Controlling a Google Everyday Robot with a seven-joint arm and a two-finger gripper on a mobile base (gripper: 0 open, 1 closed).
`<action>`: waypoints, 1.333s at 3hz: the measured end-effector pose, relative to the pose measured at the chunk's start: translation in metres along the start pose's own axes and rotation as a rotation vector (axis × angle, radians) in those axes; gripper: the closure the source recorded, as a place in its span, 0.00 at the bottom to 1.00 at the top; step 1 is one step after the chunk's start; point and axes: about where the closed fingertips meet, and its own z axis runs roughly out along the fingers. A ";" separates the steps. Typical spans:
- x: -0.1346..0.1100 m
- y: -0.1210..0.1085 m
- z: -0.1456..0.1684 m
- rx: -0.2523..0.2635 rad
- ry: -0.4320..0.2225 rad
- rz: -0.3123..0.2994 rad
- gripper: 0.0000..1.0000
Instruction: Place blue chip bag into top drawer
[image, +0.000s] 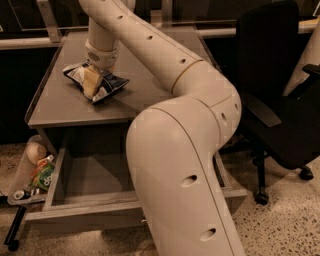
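**Much lies behind the arm**
The gripper (92, 81) lies over the middle of the blue chip bag (113, 83), whose print is too small to read. Below and to the right of the gripper, the arm (180, 165) hides the right part and front centre of the top drawer (92, 177). Far to its right, the black chair (280, 80) runs off the edge.

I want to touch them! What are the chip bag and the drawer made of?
The blue chip bag, under the gripper on the tabletop, looks like thin shiny foil or plastic: it's crinkled. The top drawer looks like matte grey wood, probably: plain flat boards.
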 end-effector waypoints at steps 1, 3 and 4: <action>0.000 0.000 0.000 0.000 0.000 0.000 0.65; -0.001 0.000 -0.003 0.000 0.000 0.000 1.00; 0.012 0.012 -0.021 0.010 0.008 0.018 1.00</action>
